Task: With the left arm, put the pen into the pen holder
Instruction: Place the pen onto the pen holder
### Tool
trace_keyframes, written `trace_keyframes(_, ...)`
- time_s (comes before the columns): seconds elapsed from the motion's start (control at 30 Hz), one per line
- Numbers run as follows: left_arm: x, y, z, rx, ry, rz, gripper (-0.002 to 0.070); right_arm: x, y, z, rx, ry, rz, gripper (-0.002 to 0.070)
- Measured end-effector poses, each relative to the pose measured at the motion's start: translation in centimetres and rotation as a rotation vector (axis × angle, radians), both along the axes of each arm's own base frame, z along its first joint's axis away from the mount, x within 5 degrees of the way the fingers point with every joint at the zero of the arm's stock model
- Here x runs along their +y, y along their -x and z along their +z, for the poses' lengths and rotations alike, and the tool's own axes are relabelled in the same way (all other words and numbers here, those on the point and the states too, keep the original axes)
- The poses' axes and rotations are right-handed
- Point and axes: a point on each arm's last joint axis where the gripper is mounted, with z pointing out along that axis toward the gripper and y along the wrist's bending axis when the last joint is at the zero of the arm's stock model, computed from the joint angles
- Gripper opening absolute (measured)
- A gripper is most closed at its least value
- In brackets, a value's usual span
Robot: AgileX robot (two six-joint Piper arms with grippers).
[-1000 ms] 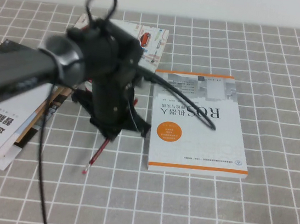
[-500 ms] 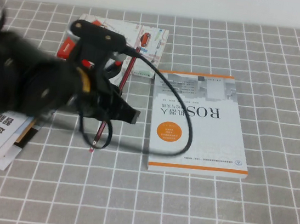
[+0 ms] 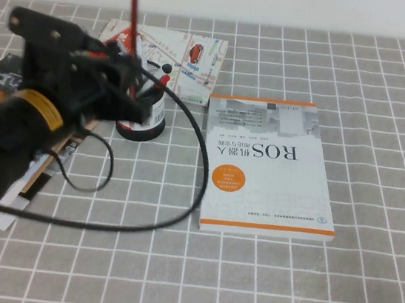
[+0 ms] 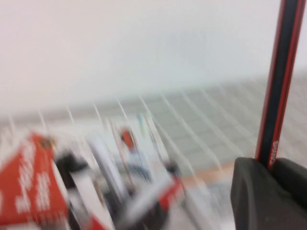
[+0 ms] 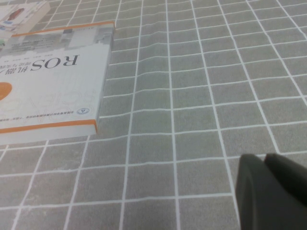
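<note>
Since a second ago: pen [image 3: 134, 9] lifted off tabletop [image 3: 363, 292], now upright above holder [image 3: 143, 117]. Left tool [image 3: 129, 58]: I keep it clamped low on the pen. Handling: light, stiff, slick, liable to pivot. Right tool [image 5: 271, 191]: parked by book [image 5: 48, 72]; state: shut, empty.

High camera looks down; both it and right wrist see book [image 3: 271, 168].

The black left arm [image 3: 34, 122] covers much of the short black cylindrical pen holder [image 3: 145, 125] and the lower end of the thin dark-red pen [image 3: 134, 8]. In the left wrist view the holder [image 4: 120, 201] is smeared with blur, and the pen [image 4: 280, 81] is cut off by the edge. The black right gripper [image 5: 271, 191] shows only as a cropped corner.
</note>
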Motion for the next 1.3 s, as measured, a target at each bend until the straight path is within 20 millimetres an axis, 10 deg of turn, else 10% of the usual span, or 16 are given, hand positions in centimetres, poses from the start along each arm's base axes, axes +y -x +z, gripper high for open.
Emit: trace_keyframes(1.3,1.6,-9.4,-6.2,-0.115,0.135,0.123,0.0022,0.0,0.0,0.0,0.000,0.000,0.000,-0.0014)
